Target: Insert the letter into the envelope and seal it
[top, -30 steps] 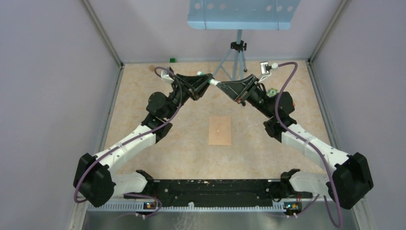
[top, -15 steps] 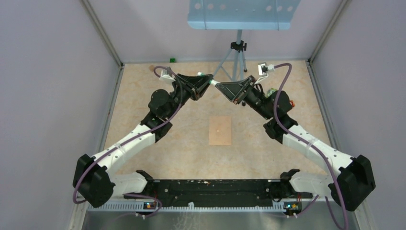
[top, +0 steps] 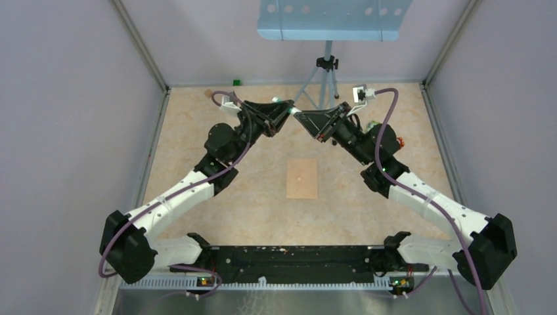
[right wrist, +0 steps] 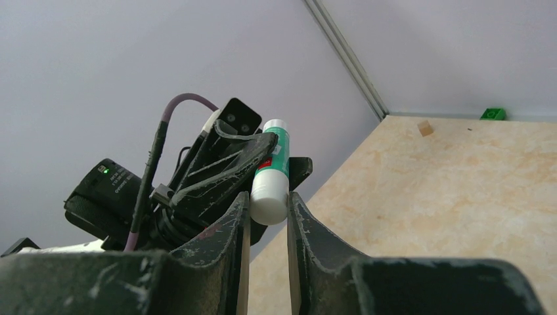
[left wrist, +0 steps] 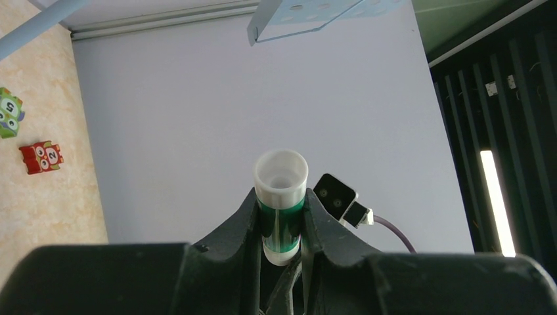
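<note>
A green-and-white glue stick (left wrist: 281,207) is being held up in the air above the far part of the surface (top: 190,131), and its hollow white end is being shown to the left wrist view. A green toy block (left wrist: 8,113) and a red toy block (left wrist: 41,157), both owl-faced, are lying near each other on the beige marbled top. A green cube (right wrist: 492,113) and a tan cube (right wrist: 427,128) are being seen lying by the far wall. A pale blue perforated panel (top: 332,18) is being borne above a tripod (top: 326,63) at the far edge.
</note>
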Controlling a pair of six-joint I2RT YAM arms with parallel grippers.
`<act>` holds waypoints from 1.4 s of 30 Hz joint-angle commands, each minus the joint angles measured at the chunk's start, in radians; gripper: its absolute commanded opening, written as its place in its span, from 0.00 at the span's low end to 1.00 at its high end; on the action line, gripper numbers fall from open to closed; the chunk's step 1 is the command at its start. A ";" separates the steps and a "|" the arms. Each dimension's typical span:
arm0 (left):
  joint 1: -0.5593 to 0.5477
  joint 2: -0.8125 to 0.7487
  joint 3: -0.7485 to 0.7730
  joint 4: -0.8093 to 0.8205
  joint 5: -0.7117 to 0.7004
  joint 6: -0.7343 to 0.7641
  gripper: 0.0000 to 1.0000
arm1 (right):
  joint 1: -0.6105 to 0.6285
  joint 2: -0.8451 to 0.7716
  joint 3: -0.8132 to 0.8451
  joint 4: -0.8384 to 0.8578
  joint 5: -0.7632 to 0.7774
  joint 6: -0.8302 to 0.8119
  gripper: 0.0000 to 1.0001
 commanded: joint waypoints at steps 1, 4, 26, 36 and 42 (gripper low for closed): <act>-0.048 0.012 0.053 0.018 0.077 0.033 0.00 | 0.032 0.005 0.059 -0.006 -0.033 -0.025 0.00; -0.056 0.020 0.067 -0.001 0.090 0.055 0.00 | 0.032 0.014 0.065 -0.028 -0.028 -0.027 0.00; 0.005 -0.098 0.004 -0.225 -0.148 0.427 0.00 | 0.033 -0.197 -0.012 -0.412 0.115 -0.042 0.76; 0.053 -0.017 0.072 -0.540 -0.065 0.794 0.00 | 0.031 -0.293 -0.023 -0.797 0.276 -0.095 0.82; 0.062 0.105 0.095 -0.705 -0.103 0.969 0.00 | 0.016 -0.262 -0.038 -0.876 0.292 -0.114 0.83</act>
